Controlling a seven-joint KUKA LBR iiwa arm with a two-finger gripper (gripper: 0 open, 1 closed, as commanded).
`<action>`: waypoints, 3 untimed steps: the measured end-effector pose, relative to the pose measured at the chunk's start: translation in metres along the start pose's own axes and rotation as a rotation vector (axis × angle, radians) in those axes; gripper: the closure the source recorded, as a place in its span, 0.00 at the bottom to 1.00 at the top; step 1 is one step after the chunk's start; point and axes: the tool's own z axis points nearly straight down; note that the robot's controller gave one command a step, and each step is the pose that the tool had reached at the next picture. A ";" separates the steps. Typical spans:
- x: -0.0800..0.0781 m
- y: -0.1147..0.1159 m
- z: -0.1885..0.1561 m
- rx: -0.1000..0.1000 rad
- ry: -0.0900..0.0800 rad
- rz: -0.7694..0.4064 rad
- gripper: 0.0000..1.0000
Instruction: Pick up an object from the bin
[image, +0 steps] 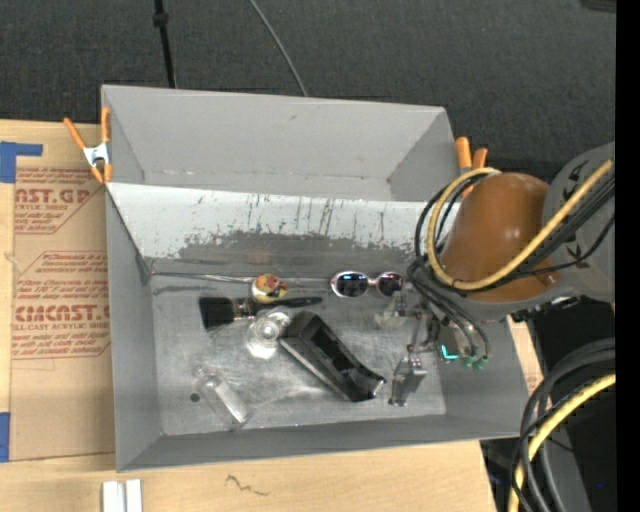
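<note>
The gripper (402, 383) hangs low at the right of the grey metal bin (280, 150), just beside the lower end of what looks like a black oblong plastic case (325, 355) lying slanted mid-floor. I cannot tell whether it is released or clenched. Best to straddle the case's narrow width in 1 descent.

Grey bin (270, 140), black oblong case (328, 357), blue mirror-lensed sunglasses (352, 285), clear plastic cup (264, 335).
</note>
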 end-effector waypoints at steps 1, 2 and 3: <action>-0.002 0.000 -0.004 0.001 -0.008 -0.001 0.00; -0.006 0.034 0.028 0.003 -0.014 -0.058 0.00; -0.013 0.033 0.083 -0.012 0.011 0.077 1.00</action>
